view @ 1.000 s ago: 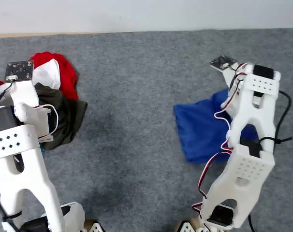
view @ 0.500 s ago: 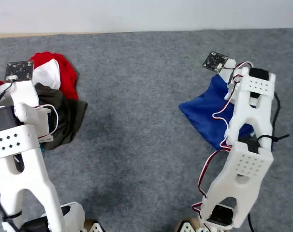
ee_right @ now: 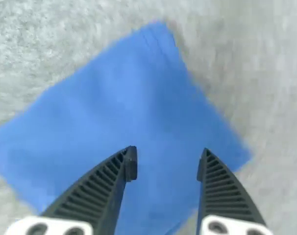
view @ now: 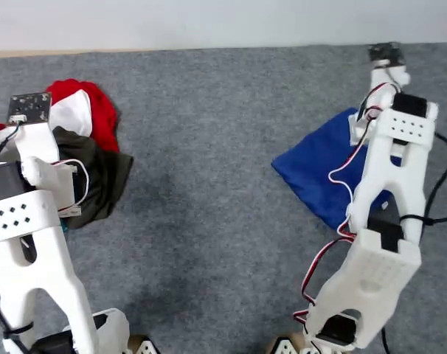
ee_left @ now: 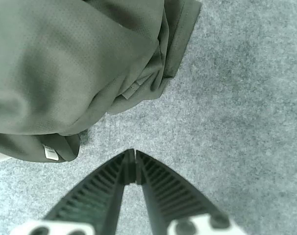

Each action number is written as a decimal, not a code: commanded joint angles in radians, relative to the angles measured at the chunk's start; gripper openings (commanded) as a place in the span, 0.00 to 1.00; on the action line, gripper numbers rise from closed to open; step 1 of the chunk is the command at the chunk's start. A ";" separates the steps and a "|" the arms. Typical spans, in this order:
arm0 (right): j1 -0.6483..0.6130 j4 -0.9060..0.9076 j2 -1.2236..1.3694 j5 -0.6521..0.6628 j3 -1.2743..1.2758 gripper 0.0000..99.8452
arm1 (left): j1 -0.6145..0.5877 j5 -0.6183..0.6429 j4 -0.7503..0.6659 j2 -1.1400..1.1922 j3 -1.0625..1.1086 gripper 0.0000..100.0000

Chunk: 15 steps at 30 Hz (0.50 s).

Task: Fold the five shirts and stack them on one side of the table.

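Right gripper (ee_right: 165, 164) jaws spread over blue shirt (ee_right: 114, 103): limp, light cloth, so pinch a corner hem. Left gripper (ee_left: 135, 166) jaws pressed together, dark shirt (ee_left: 75, 58) just ahead.

This is looking like a robotics lab or test room. Two white plastic arms, the left arm (view: 32, 228) and the right arm (view: 386, 214), are standing side by side with thin wires (view: 332, 177) running openly along them and a small bare circuit board (view: 29, 108) sitting at a wrist. A grey felt-like cover is lying over the tabletop (view: 209, 147), a plain white wall (view: 209, 22) is running behind it, and a heap of shirts (view: 83, 140) is lying loose there.
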 commanded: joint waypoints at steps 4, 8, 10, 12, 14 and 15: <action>-0.005 0.193 -0.088 -0.405 -0.066 0.21 | -0.009 0.000 0.020 -0.032 -0.004 0.01; -0.044 0.239 -0.087 -0.620 -0.063 0.21 | -0.008 0.000 0.018 -0.032 -0.004 0.01; -0.059 0.240 -0.070 -0.661 -0.060 0.25 | -0.008 0.000 0.018 -0.032 -0.004 0.01; -0.071 0.231 -0.038 -0.717 -0.063 0.32 | -0.008 0.000 0.020 -0.032 -0.004 0.01; -0.079 0.211 0.002 -0.770 -0.066 0.39 | -0.009 0.000 0.020 -0.032 -0.004 0.01; -0.079 0.196 0.025 -0.789 -0.066 0.42 | -0.009 -0.002 0.020 -0.032 -0.004 0.01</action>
